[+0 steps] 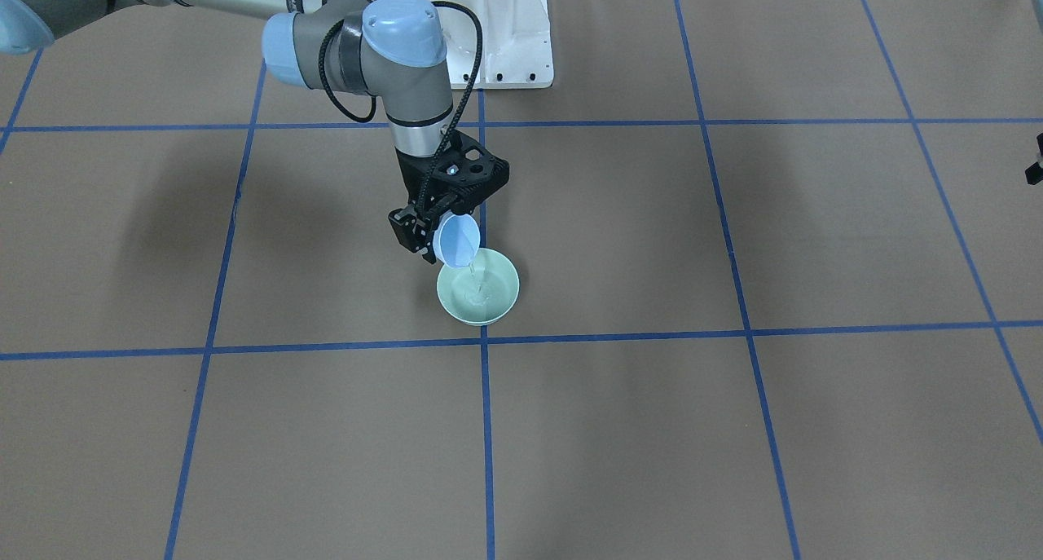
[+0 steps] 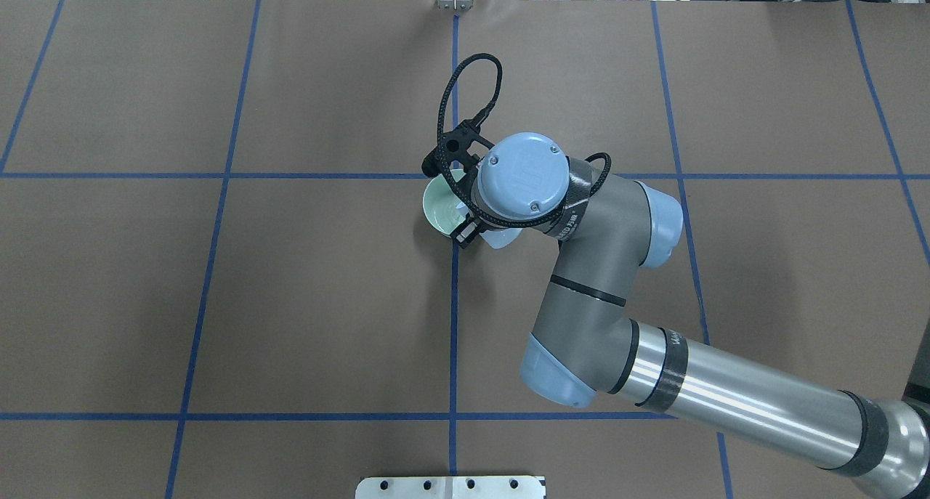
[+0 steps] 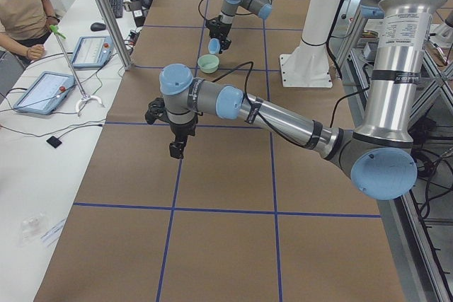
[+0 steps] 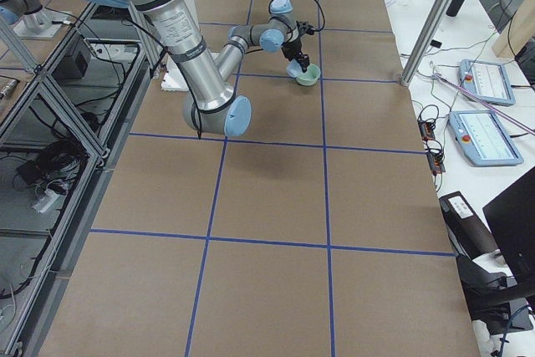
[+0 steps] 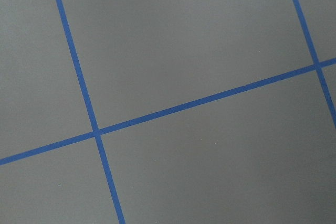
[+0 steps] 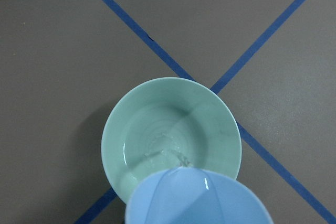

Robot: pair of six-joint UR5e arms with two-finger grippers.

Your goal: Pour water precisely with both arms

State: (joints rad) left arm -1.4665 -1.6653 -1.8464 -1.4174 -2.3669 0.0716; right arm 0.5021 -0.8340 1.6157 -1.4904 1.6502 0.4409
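Observation:
My right gripper (image 1: 436, 238) is shut on a light blue cup (image 1: 456, 240) and holds it tilted over a pale green bowl (image 1: 489, 299) near the table's middle. A thin stream of water (image 1: 477, 279) runs from the cup into the bowl. The right wrist view looks down on the bowl (image 6: 157, 129), with a little water in its bottom and the cup's lip (image 6: 194, 198) above its near rim. From overhead my right wrist hides most of the bowl (image 2: 438, 207). My left gripper (image 3: 177, 148) hangs high over bare table, far from the bowl. I cannot tell whether it is open.
The brown table cover carries a grid of blue tape lines (image 5: 94, 129). The white pedestal (image 1: 489, 30) stands at the robot's side of the table. An operator (image 3: 21, 5) sits at a side bench with tablets (image 3: 42, 91).

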